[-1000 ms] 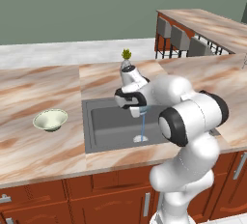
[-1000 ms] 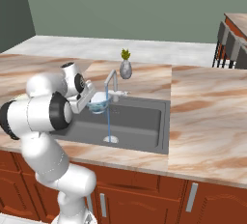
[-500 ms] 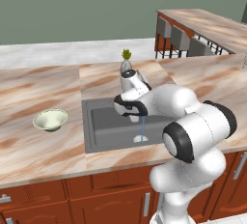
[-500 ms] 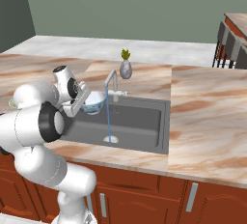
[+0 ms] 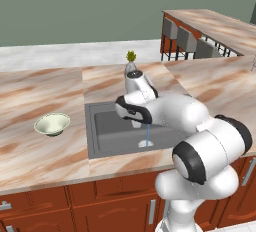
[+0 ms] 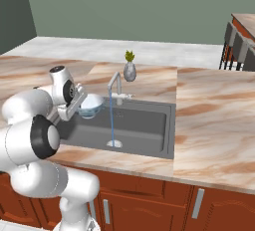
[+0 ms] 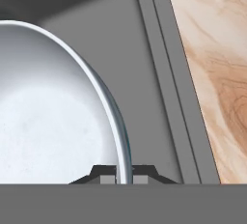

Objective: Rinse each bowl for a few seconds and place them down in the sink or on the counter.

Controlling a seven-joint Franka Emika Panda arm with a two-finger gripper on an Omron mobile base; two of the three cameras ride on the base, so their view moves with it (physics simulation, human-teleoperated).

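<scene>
Pale blue-white bowl (image 6: 91, 106), rim pinched by the tool (image 7: 124, 174) above the sink (image 6: 149, 125); to be kept level, lowered gently beside the water stream (image 6: 112, 120).

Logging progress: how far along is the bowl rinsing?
Done: nothing clearly finished. In hand: tool pinches the blue-white bowl by its rim over the sink, beside the running water. Left: set it down, then rinse the cream-green bowl on the counter.

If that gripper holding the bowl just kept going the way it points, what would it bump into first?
Probably the sink floor: past the pale blue-white bowl pinched in the gripper, the hand view shows dark basin ahead, with the counter off to one side.
</scene>
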